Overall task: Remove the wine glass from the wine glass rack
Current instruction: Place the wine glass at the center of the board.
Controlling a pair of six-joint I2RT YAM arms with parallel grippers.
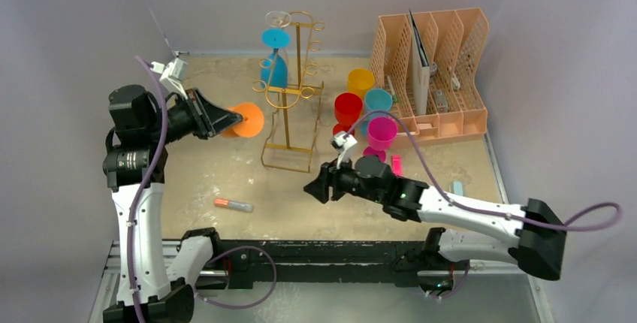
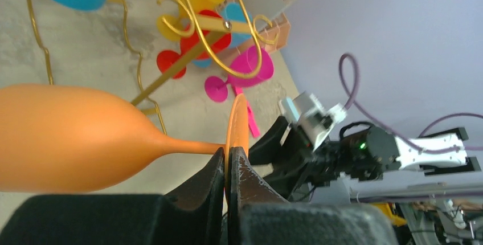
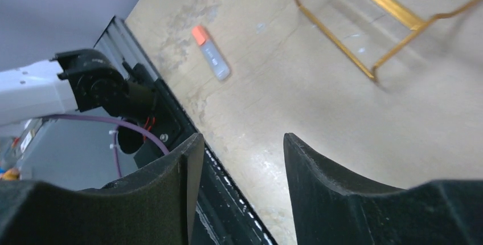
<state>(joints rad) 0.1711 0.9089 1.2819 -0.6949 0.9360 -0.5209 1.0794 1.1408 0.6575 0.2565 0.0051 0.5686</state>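
The gold wire wine glass rack [image 1: 289, 101] stands mid-table; its curled hooks [image 2: 199, 25] also show in the left wrist view. A blue wine glass [image 1: 276, 64] hangs on it, and a clear one [image 1: 278, 19] sits at its top. An orange wine glass [image 1: 252, 120] is held in the air just left of the rack, off its hooks. My left gripper [image 2: 229, 152] is shut on the glass's flat foot [image 2: 238, 122], with the bowl [image 2: 62, 137] out to the side. My right gripper [image 3: 242, 137] hovers open and empty over the table near the rack's base [image 3: 364, 34].
Red [image 1: 348, 107], yellow [image 1: 360, 80], teal [image 1: 378, 100] and pink [image 1: 381, 131] glasses stand right of the rack. A peach file organiser [image 1: 439, 75] fills the back right. An orange-capped marker [image 1: 233, 204] lies near the front edge. Walls close in on three sides.
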